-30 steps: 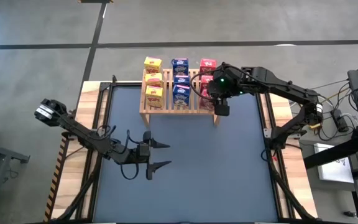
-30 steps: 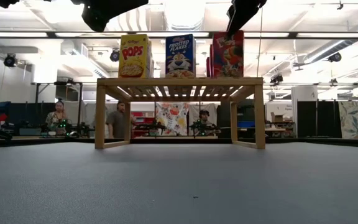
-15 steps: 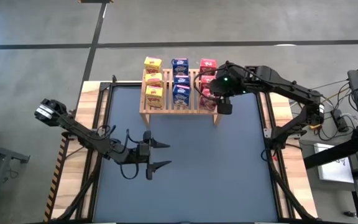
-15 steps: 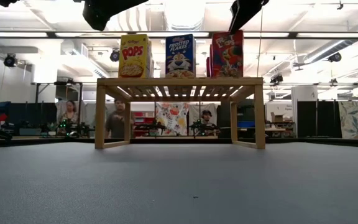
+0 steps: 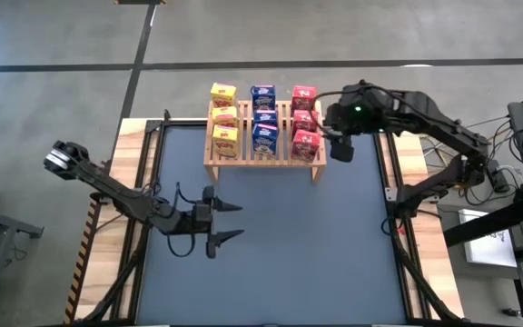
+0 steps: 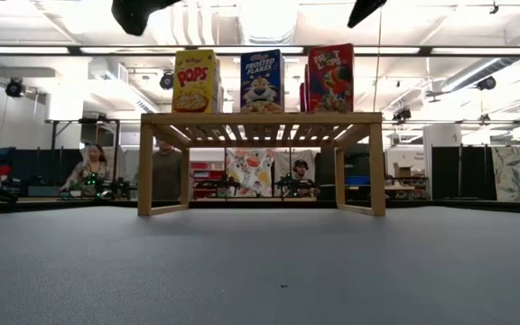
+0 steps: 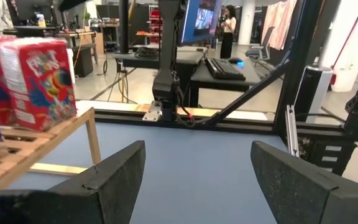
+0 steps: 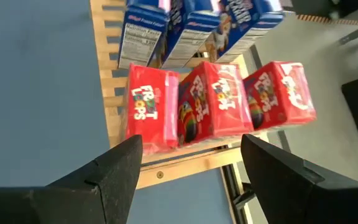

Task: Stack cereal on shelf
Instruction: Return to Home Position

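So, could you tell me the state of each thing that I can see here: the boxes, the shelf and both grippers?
yellow cereal boxes: three, upright, in one row on the shelf.
blue cereal boxes: three, upright, in the middle row.
red cereal boxes: three, upright, in the right row.
shelf: standing level, bearing all nine boxes.
left gripper: open, empty, well in front of the shelf.
right gripper: open, empty, beside the shelf's right end.

Blue cereal (image 8: pixel 145 34) cropped at edge
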`<state>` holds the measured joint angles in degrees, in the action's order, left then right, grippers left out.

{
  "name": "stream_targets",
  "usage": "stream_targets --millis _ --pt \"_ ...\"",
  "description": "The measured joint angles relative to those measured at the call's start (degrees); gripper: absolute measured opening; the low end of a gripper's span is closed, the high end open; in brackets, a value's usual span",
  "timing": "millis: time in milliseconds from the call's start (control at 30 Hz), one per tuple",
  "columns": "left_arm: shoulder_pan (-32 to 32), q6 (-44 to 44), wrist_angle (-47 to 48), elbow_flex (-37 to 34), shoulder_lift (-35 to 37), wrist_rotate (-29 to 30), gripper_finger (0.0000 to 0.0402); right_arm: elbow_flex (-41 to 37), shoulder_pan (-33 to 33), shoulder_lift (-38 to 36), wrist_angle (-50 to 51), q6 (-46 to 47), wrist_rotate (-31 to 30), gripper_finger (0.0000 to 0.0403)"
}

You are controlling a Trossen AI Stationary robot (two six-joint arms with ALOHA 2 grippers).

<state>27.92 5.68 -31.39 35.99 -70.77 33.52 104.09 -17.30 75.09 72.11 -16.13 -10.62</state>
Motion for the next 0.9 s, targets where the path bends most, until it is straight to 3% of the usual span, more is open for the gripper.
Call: stream_targets --millis 167,300,567,767,900 --pt "0.0 0.0 7.2 0.0 6.8 0.2 0.0276 -1.5 0.1 -4.1 -1.1 3.4 0.0 0.0257" --pt "0.0 0.1 13.4 0.0 12.6 2.3 0.0276 -8.2 1.3 -10.3 -7.4 4.9 0.0 0.025" --pt "-0.1 -1.1 23.7 0.0 22.5 4.2 0.0276 -37.0 4.0 -28.5 -34.6 6.1 0.6 0.0247" --pt "-1.4 -1.7 28.1 -0.1 27.4 5.0 0.0269 -55.6 4.3 -37.8 -56.7 5.8 11.2 0.0246" --pt "-2.0 -1.7 31.2 -1.0 31.1 5.0 0.0255 -64.9 4.3 -42.5 -66.6 7.6 12.7 0.0239"
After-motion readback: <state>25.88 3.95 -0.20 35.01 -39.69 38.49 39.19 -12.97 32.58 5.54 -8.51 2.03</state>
